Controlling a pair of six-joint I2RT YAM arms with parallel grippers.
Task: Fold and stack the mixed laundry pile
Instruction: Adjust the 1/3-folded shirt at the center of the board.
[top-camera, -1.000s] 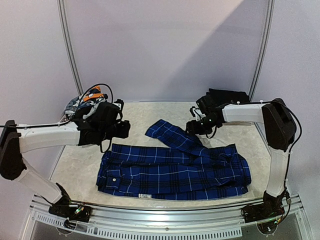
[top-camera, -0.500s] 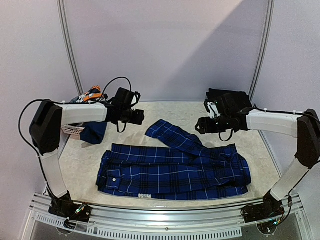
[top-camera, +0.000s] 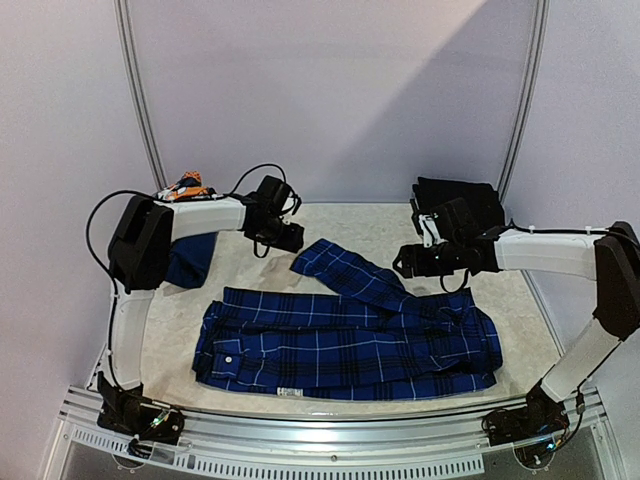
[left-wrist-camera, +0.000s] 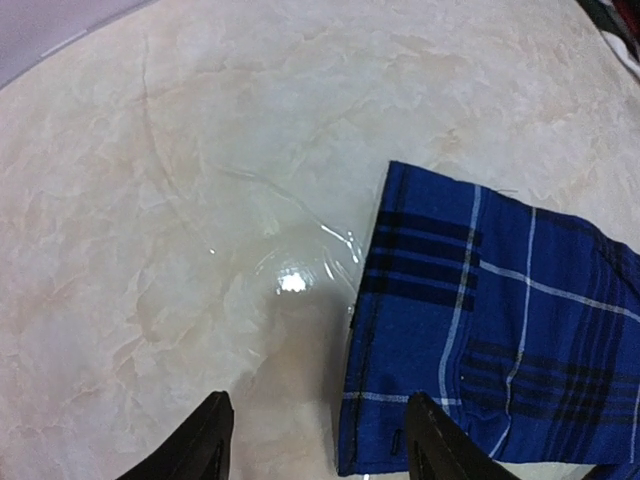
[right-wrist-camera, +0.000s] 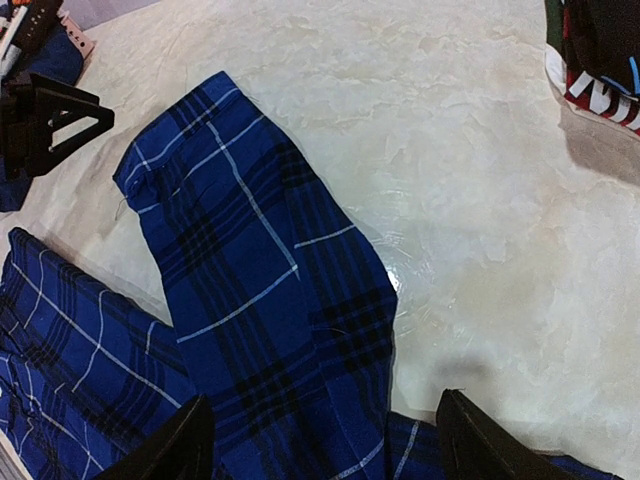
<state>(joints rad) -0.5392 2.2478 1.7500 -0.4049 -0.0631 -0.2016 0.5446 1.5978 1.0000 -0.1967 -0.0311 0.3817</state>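
On my feed, the blue plaid cloth shirt (top-camera: 345, 335) lay spread flat across the pale marbled tabletop (top-camera: 370, 222), one sleeve angled toward the back. The left gripper (left-wrist-camera: 315, 440) and right gripper (right-wrist-camera: 320, 435) hovered at that sleeve, each with fingers spread and gripping nothing.

Bright, soft light comes from above. On the back wall (top-camera: 330, 100) a slanted line splits a paler part on the left from a greyer part. The shiny table (left-wrist-camera: 150, 200) has a small white glare spot in the left wrist view and soft grey shadows. The blue shirt (right-wrist-camera: 260, 270) looks sharp.
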